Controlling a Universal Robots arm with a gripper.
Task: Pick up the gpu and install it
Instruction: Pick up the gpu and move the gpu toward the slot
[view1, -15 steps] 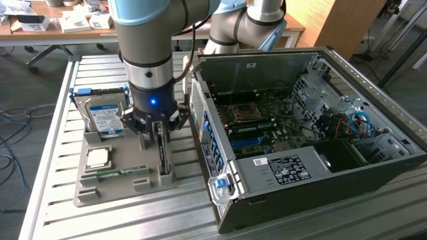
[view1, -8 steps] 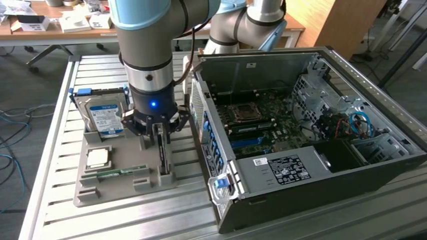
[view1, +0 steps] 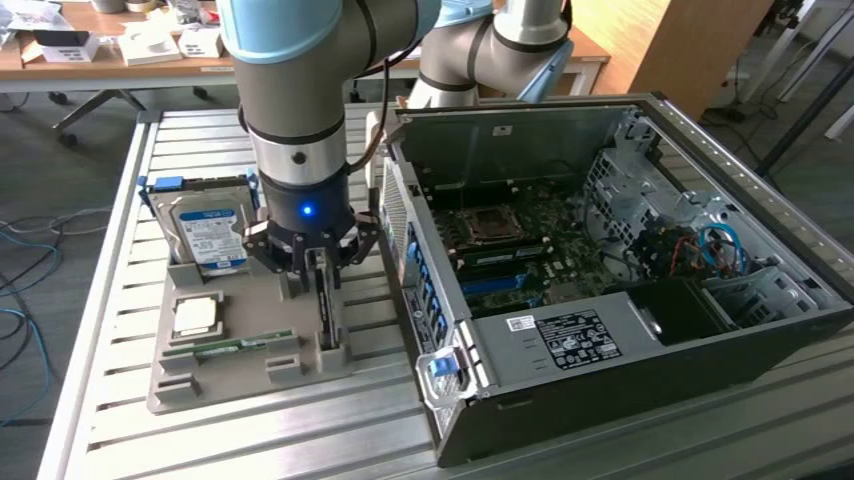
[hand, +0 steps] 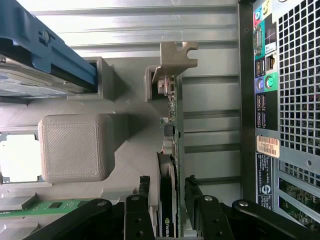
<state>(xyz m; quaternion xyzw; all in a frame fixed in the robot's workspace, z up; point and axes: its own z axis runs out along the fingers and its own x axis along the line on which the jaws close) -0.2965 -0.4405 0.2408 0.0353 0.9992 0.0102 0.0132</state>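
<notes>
1. Gpu (hand: 170, 127), a thin dark green circuit card with a pale metal bracket (hand: 176, 56) at one end, stands on its long edge in a slot of the grey printed holder tray (view1: 240, 385).
2. Your end effector (hand: 168, 189) hangs directly over the card with its black fingers (hand: 144, 192) spread. One finger stands off each flat face, and nothing is pinched.
3. The relation to watch is that the gpu (view1: 328, 325) lies straight below and between the fingers. Its long axis runs along the gap between them, not across it. The bracket end points away from the fingers, towards the end of the holder where the silver hard drive with the blue label (view1: 210, 235) stands upright.
4. By the look of it, the card has not yet been lifted from its slot.
5. A narrow green memory stick (view1: 247, 345) lies flat in the same holder, on the exterior view's left of the card and well apart from the fingers.
6. The holder sits on a slatted aluminium surface (view1: 120, 300). An open black computer case (view1: 561, 400) lies just beside it on the exterior view's right, its motherboard (view1: 514, 240) facing up.
7. In the room behind, wooden desks (view1: 80, 65) carry small boxes, and cables trail on the floor (view1: 27, 240).
</notes>
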